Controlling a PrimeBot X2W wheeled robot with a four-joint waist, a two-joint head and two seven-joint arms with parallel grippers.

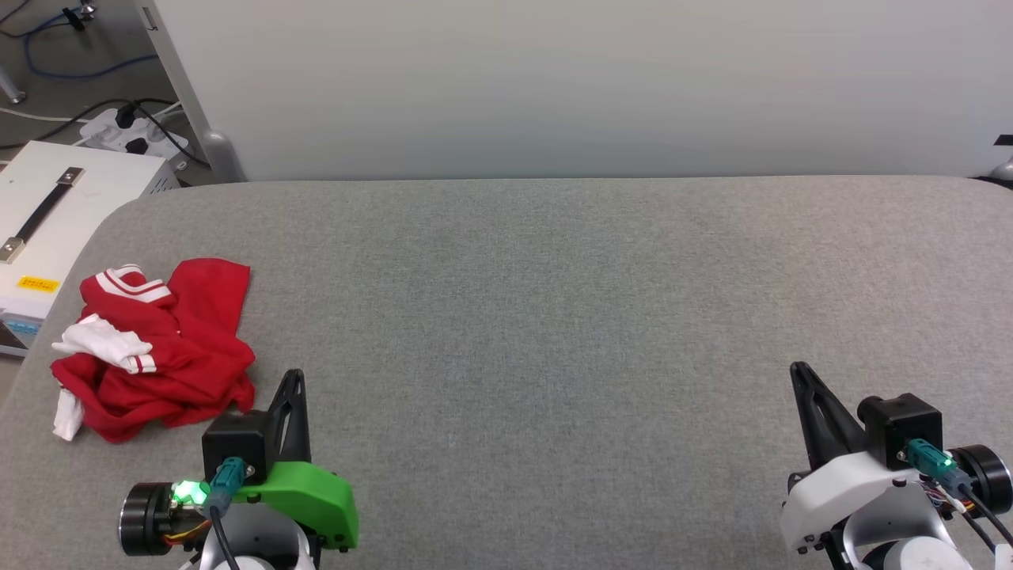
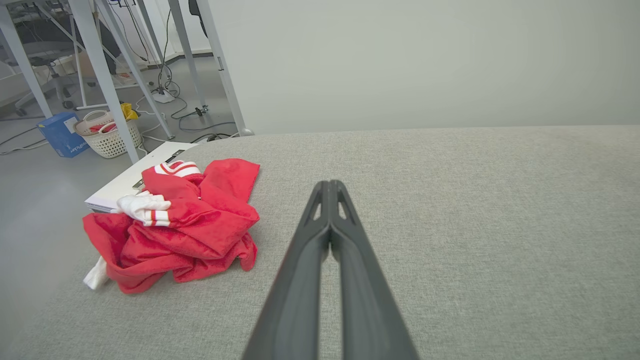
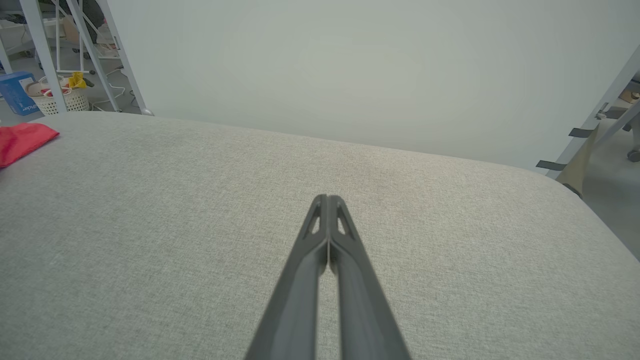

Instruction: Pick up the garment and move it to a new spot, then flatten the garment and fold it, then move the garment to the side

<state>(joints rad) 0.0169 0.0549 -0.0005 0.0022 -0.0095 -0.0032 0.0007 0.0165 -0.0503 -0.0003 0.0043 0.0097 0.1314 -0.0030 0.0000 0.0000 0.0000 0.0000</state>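
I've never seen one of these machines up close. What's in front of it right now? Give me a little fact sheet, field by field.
surface: grey fabric-covered table
garment: red shirt with white sleeves, crumpled in a heap near the table's left edge
left gripper: shut, empty, beside the heap, fingers clear of it
right gripper: shut, empty, far off at the table's right side
progress: garment not yet picked up
beside table: white box with a strap handle

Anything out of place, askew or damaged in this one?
Only the red shirt stands out: it lies crumpled in a heap at the left edge of the grey fabric surface, with white parts sticking out. Nothing looks spilled or damaged.
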